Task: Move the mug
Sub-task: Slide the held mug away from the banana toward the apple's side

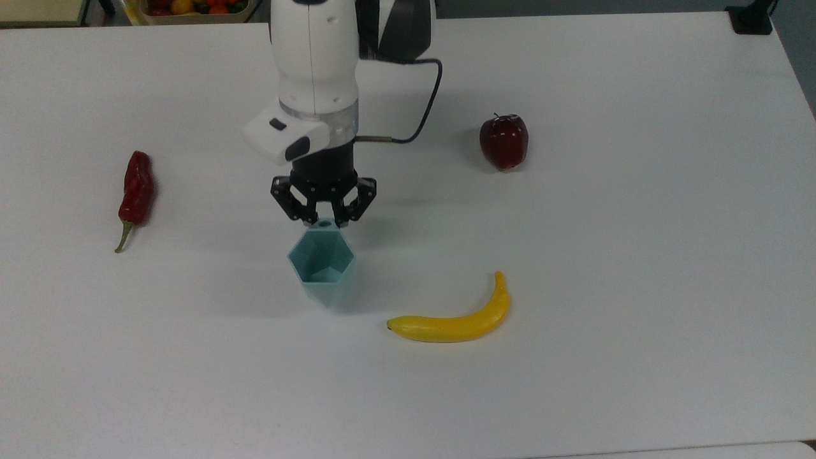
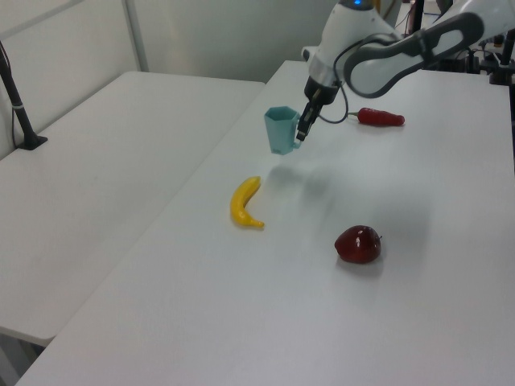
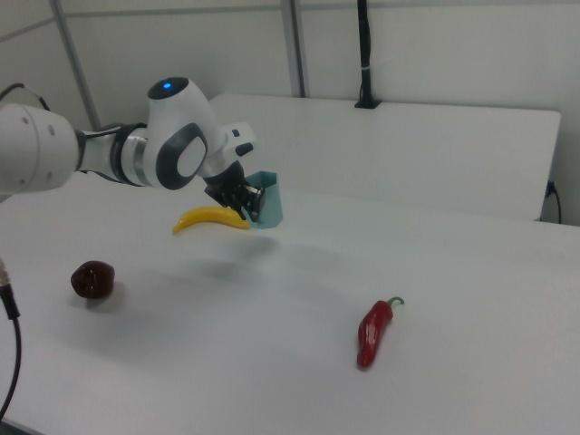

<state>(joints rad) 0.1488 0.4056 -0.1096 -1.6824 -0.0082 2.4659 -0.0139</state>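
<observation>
A: Start at the near edge of the top view. What do you meet first?

B: Bare counter, then the banana lying with its long axis roughly 3 to 9 o'clock and one tip curling toward 12. Just past it, toward 10 o'clock, comes the mug.

A: Is the mug standing on the counter?

B: I judge not. In the left view the mug hangs above its own shadow, clear of the surface. It is upright, mouth up, only slightly tilted.

A: And the pincer?

B: The pincer is clenched on the mug's small tab handle, at the cup's 12 o'clock side in the top view. So the cup hangs off the pincer toward 6 o'clock, its long axis vertical. The right view shows the same hold, with the pincer touching the mug below the rim.

A: What does that mean for the carry?

B: The hold is on the tab and off-centre, so the cup could swing or pivot. Slow travel seems wise.

A: Farther back?

B: The chilli lies at 9 o'clock and the apple toward 2 o'clock, both well apart from the mug. Either way looks open for setting it down.
</observation>
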